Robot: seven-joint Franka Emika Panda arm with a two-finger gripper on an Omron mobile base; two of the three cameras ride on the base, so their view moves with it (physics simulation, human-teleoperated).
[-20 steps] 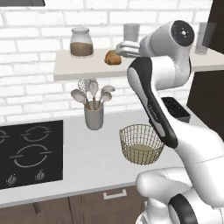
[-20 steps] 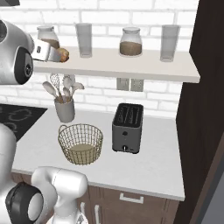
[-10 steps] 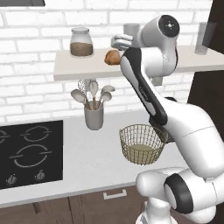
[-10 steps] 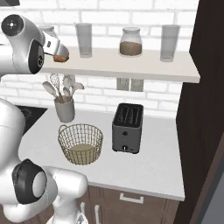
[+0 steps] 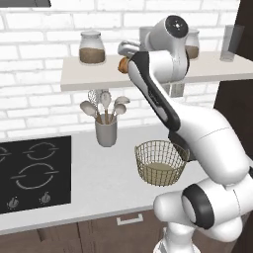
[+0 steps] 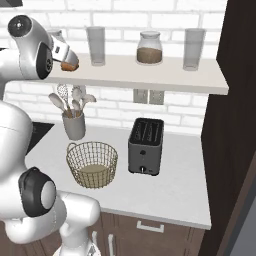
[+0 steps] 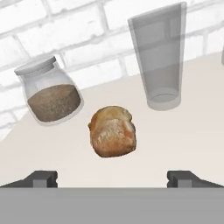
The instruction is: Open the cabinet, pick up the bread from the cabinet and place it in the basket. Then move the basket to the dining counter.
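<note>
The bread point(image 7: 113, 131) is sitting on the pale shelf point(image 6: 150, 75) by a white brick wall point(image 6: 165, 15). The gripper point(image 7: 113, 178) is being held wide apart, empty.

Crusty, rough golden-brown bread point(image 7: 113, 131) on a smooth matt pale shelf point(image 7: 183, 140). Clear glossy glass jar point(image 7: 50, 89) and tumbler point(image 7: 159, 57). Thin gold wire-mesh basket point(image 6: 92, 163). Dark brushed-metal toaster point(image 6: 145, 146). Matt white painted brick wall point(image 6: 165, 107).
</note>
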